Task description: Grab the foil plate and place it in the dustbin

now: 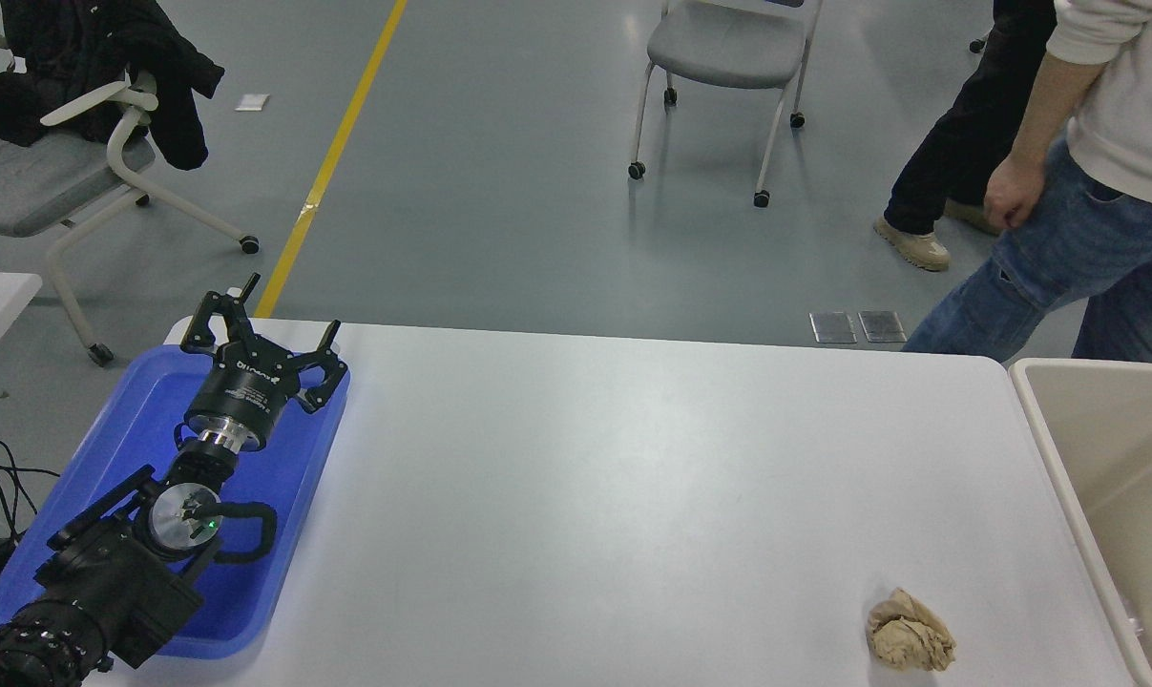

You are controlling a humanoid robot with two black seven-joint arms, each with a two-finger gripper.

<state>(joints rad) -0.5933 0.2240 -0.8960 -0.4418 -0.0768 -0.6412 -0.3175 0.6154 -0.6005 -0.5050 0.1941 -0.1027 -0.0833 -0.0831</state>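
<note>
White table (633,496) — left claw (261,329) splayed over blue tray (127,429).

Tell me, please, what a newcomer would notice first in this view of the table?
Probably the black left arm lying over the bright blue tray at the table's near left, its tool open above the tray's far edge. Next, the crumpled tan paper ball alone on the white table near the front right, beside the beige dustbin at the right edge. Beyond the table, a person in jeans stands at the upper right.
</note>
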